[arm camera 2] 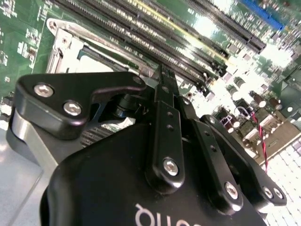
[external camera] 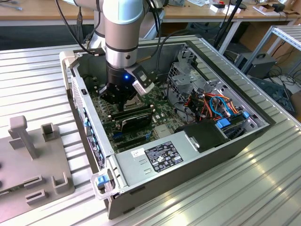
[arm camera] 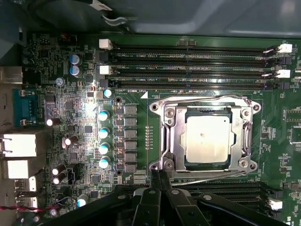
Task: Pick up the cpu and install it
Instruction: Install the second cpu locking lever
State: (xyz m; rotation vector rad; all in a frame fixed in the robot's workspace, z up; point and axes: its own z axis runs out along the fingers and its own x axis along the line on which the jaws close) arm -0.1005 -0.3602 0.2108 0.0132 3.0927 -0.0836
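Ribbed aluminium table carries an opened computer case lying on its side, with a grey fixture block at the exterior view's left.

The cpu sits flat inside the socket frame on the green motherboard, its silver-grey top square to the frame opening. It appears already seated; no tilt shows at any visible edge. The gripper is empty, its fingertips brought together into a narrow point just beside the frame's edge, apart from the chip.

In the exterior view the gripper stands low inside the case, over the board.

Step in hand, as a judgement: placement looks done and the tool is near the frame. Good practice is to keep the fingertips off the chip's top and to apply no sideways load to the frame.

Edges and room: memory slots run just beside the socket on one side, a row of capacitors on another. The case wall and drive cage bound the space. Open room is mainly straight upward.
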